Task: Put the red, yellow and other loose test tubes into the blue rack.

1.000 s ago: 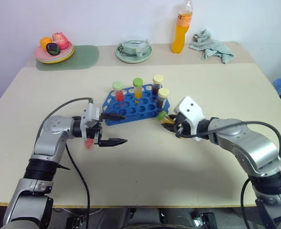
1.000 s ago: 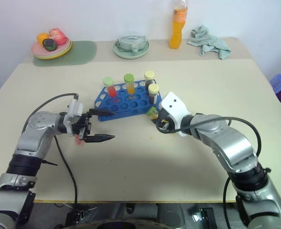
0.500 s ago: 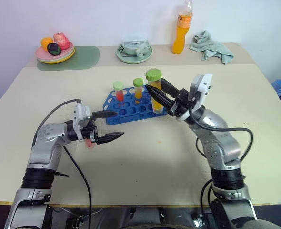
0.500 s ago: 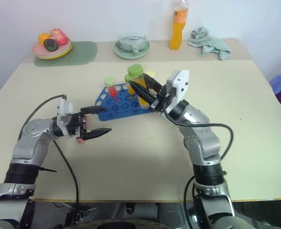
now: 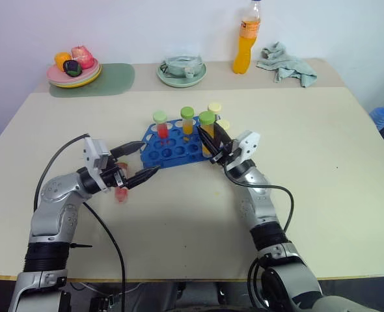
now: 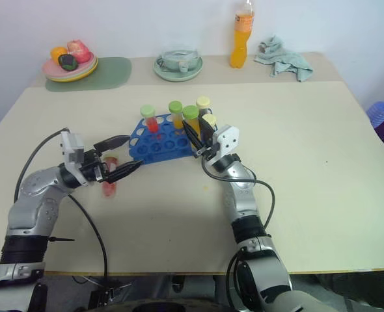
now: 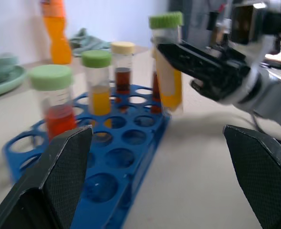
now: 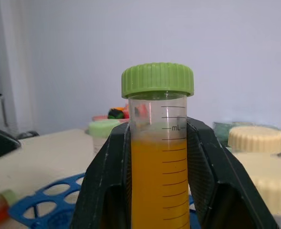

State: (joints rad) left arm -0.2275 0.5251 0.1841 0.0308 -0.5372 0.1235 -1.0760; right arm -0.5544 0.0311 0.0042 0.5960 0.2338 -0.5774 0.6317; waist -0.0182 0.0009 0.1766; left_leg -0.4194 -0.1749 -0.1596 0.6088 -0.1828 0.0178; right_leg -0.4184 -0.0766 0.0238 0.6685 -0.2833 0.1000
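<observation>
the right hand (image 5: 213,144) is clamped on a yellow tube (image 5: 207,133) with a green cap, upright over the near right end of the blue rack (image 5: 179,148), so i would centre the tube's foot over an empty hole, lower it straight, and let go only once it is seated. the left hand (image 5: 138,162) is spread wide and empty beside the rack, and a red tube (image 5: 120,194) lies on the worktop (image 5: 198,227) just below it, likely next
</observation>
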